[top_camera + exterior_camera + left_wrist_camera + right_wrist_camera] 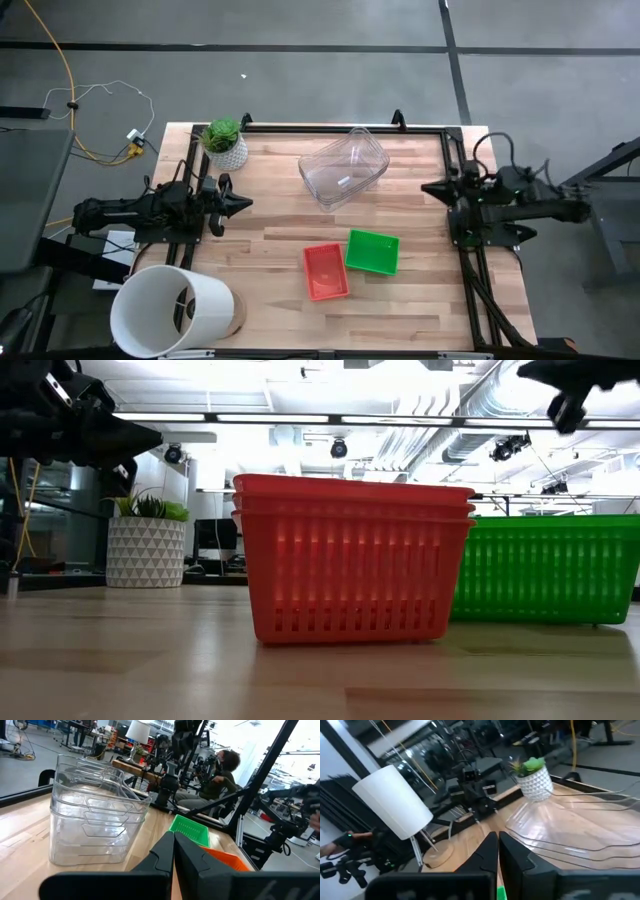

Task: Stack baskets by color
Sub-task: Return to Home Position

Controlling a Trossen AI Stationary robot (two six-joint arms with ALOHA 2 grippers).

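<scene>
Red baskets (350,560) nested in one stack, green baskets (545,565) just beside it; left gripper (243,203) and right gripper (428,188) pinched closed, empty, well apart from red stack on opposite sides; advise homing straight back, high and slow, brushing neither stack.

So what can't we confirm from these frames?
- Green baskets count: the high view looks straight down. In the low view, red baskets hide the stack's left end and no separate rims show.
- Clear bins count: see-through walls overlap in the left wrist view, and the high view is top-down.
</scene>
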